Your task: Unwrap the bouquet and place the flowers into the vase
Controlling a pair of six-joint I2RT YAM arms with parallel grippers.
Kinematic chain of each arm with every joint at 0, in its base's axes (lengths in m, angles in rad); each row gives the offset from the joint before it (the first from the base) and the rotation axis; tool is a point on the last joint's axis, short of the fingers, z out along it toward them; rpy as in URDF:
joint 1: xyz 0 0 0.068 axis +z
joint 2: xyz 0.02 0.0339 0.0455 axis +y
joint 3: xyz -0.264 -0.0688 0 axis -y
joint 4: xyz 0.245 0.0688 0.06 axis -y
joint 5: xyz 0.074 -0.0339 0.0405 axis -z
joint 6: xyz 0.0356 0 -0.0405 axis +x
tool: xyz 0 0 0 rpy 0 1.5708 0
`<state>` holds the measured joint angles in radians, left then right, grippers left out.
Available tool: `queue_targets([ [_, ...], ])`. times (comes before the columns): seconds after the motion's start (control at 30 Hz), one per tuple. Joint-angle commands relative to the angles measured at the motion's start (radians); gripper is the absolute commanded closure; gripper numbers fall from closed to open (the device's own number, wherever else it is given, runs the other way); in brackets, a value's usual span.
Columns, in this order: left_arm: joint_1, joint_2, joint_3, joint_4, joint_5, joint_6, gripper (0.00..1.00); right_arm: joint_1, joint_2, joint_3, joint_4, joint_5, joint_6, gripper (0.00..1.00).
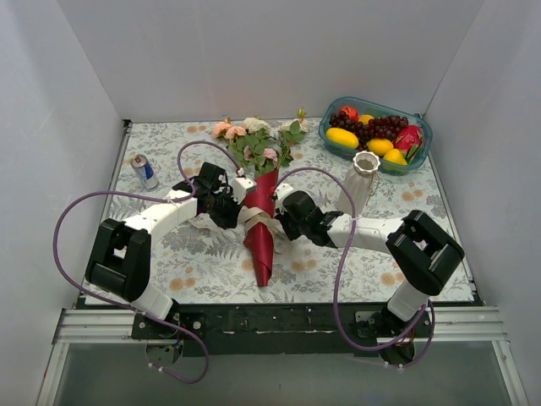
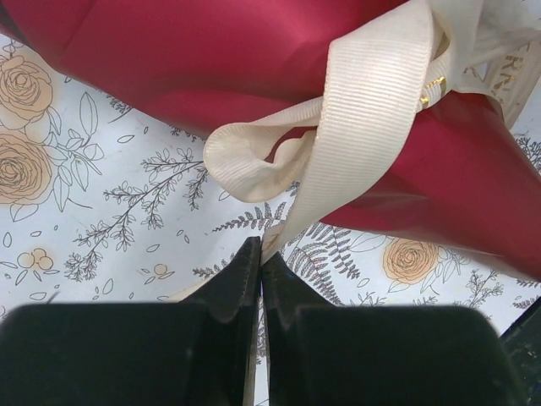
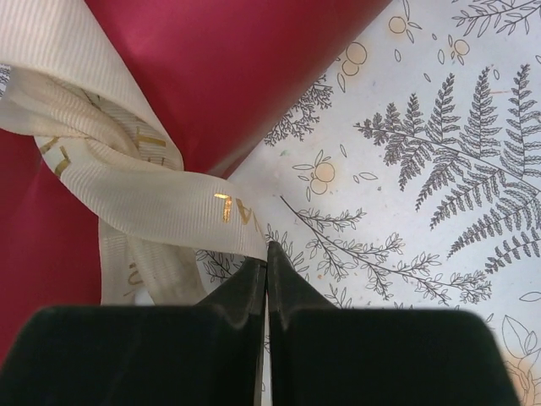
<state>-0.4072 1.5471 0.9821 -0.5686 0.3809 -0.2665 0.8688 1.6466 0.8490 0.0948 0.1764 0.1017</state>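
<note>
The bouquet [image 1: 262, 237] lies in the middle of the table, a dark red paper cone with its tip toward me. Its flowers [image 1: 254, 139], pink and cream roses with green leaves, point to the far side. A cream ribbon [image 1: 258, 218] is tied around the cone. My left gripper [image 1: 230, 205] sits just left of the cone. In the left wrist view it [image 2: 261, 254] is shut on a ribbon [image 2: 372, 93] tail. My right gripper [image 1: 281, 222] is just right of the cone, and in its wrist view it [image 3: 268, 249] is shut on the other ribbon [image 3: 127, 182] end. The white ribbed vase [image 1: 362, 182] stands upright to the right.
A teal fruit bowl [image 1: 416, 152] full of fruit sits at the back right, behind the vase. A drinks can [image 1: 144, 171] stands at the back left. A floral-print cloth [image 1: 194, 271] covers the table. White walls close in three sides.
</note>
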Motion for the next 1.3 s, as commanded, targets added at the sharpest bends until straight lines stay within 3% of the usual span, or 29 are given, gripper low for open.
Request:
queue_targets([
  [0.0, -0.001, -0.047, 0.038, -0.016, -0.003, -0.017, 1.0, -0.001, -0.047, -0.008, 0.013, 0.02, 0.0, 0.99],
  [0.2, 0.001, -0.126, 0.061, -0.073, -0.037, -0.023, 1.0, 0.001, -0.177, -0.022, -0.076, 0.141, 0.03, 0.99],
  [0.53, 0.034, -0.335, 0.063, -0.143, -0.237, -0.066, 1.0, 0.002, -0.548, -0.077, -0.283, 0.322, 0.104, 0.99],
  [0.93, 0.171, -0.516, 0.046, -0.203, -0.517, 0.042, 1.0, 0.001, -0.78, -0.061, -0.607, 0.463, 0.234, 0.99],
  [1.27, 0.327, -0.559, 0.003, -0.151, -0.626, 0.177, 1.0, 0.002, -0.827, 0.024, -0.96, 0.742, 0.431, 0.99],
])
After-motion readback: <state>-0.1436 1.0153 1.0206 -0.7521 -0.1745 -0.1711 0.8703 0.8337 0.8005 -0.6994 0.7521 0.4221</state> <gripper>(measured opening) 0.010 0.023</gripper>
